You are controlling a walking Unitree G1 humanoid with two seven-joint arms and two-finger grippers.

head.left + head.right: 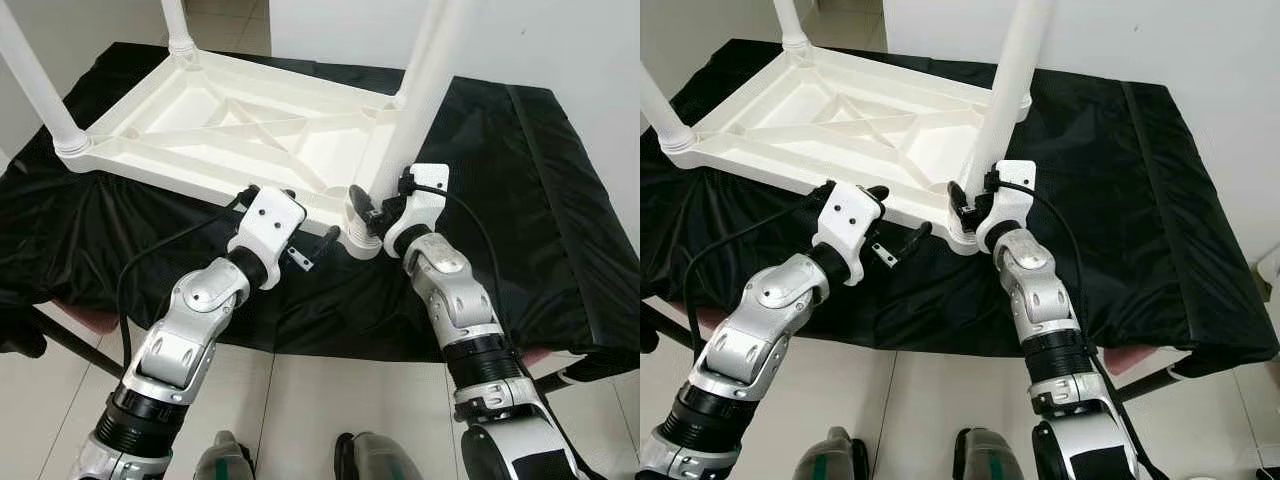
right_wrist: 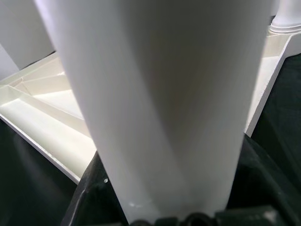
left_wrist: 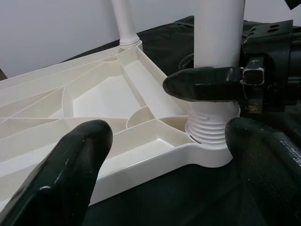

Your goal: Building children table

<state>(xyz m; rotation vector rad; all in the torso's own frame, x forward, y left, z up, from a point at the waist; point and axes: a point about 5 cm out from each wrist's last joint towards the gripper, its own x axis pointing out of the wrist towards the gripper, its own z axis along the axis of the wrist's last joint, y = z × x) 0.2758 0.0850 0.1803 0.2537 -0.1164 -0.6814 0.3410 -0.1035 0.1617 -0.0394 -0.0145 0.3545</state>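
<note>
A white plastic children's table (image 1: 230, 120) lies upside down on a black cloth. Legs stand up at its far-left (image 1: 178, 25) and near-left (image 1: 40, 90) corners. At the near-right corner a leg (image 1: 425, 70) stands in its socket, its threaded base (image 3: 211, 127) meeting the corner. My right gripper (image 1: 372, 205) is shut around this leg just above the base, and the leg (image 2: 164, 94) sits close between its fingers in the right wrist view. My left gripper (image 1: 300, 212) is open at the table's near edge, left of that corner. Its fingertips (image 3: 75, 165) touch nothing.
The black cloth (image 1: 560, 200) covers a low platform and drops off at its near edge. Pale floor tiles (image 1: 330, 410) and my feet (image 1: 225, 460) lie below. A white wall (image 1: 560, 40) rises behind. A cable (image 1: 150, 260) loops from my left wrist.
</note>
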